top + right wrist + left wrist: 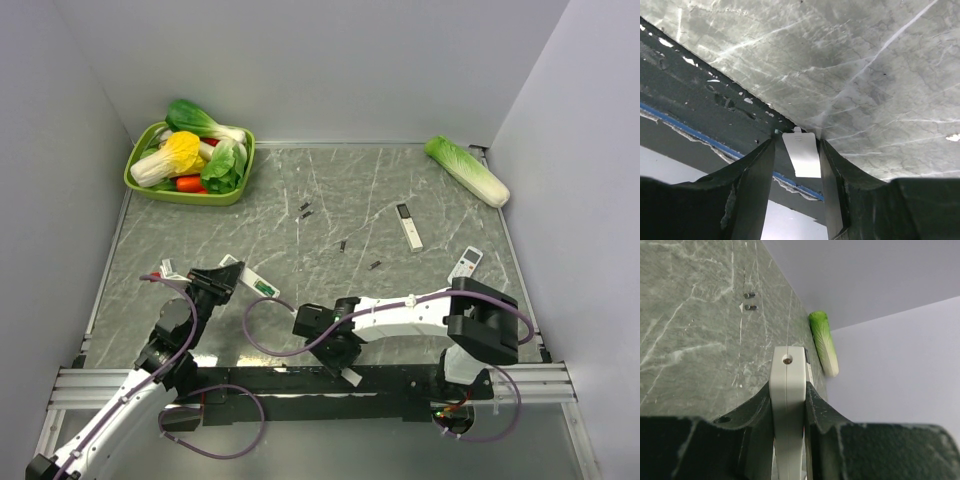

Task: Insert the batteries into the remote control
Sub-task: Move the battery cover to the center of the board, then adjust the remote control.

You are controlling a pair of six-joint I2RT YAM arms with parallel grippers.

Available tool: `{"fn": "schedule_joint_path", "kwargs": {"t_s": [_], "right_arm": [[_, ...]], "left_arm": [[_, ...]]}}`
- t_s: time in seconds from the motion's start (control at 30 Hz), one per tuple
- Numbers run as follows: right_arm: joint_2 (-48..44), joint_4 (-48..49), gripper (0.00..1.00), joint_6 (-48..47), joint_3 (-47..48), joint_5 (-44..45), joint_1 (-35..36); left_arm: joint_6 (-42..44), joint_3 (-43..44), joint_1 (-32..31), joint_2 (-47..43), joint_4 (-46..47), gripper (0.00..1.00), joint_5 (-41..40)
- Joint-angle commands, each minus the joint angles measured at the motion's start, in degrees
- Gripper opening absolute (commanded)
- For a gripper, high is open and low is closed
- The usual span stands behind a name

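1. Your left claw (228, 272) is clamped on the long, slim white bar-shaped remote control (256, 281). It grips one end, and the green-lined recess faces up at the free end, near the table's front left.
2. Four tiny slim batteries (343, 244) lie on the open middle of the table, two of them side by side. They are well apart from both claws, and they are dark with lighter ends.
3. Your right claw (348, 368) is closing on a thin white flat plastic plate with a small tab (352, 378), over the black base rail (400, 378) at the near edge.
4. The green-grey marbled table (200, 230) sits between pale lilac-grey walls (350, 60).
   - Back left stands a green tray of toy vegetables (140, 175).
   - Back right lies a napa cabbage (467, 170).
   - A white remote with a black end (409, 226) and a shorter white remote (465, 262) lie to the right.
5. What each wrist view adds:
   - Only the left wrist view shows the remote control (788, 405) edge-on between the claw (788, 390) fingers, with a pair of tiny dark cells (749, 294) beyond it.
   - Only the right wrist view shows the plate (802, 157) between the claw's (796, 142) fingers.
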Motion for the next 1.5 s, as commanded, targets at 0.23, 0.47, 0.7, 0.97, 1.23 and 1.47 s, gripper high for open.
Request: {"fn": "schedule_joint_path", "kwargs": {"t_s": [0.23,0.47,0.7,0.97,1.23,1.47], "right_arm": [[2.2,-1.1,0.18,-1.0,1.3,5.4,0.8],[2.1,0.7,0.14,-9.0,3.5,9.9,-4.8],[5.4,9.3,0.13,-23.8,8.4,8.7,-17.0],[10.6,12.7,0.38,-32.9,15.7,6.5,-22.9],[0.5,15.1,0.65,-30.4,11.2,5.8,-23.5],[-14.1,33.1,0.86,-26.9,-2.2,-4.0,-22.8]], "left_arm": [[-0.5,-5.3,-0.1,1.4,3.6,0.02,-0.2],[-0.5,-6.1,-0.1,3.4,6.4,0.02,0.7],[-0.2,-6.8,-0.1,5.2,8.7,0.02,1.2],[0.3,-7.7,-0.1,7.9,12.1,0.02,1.6],[0.6,-8.2,-0.1,13.2,17.6,0.02,2.6],[0.6,-8.3,-0.1,16.4,22.3,0.02,4.4]]}}
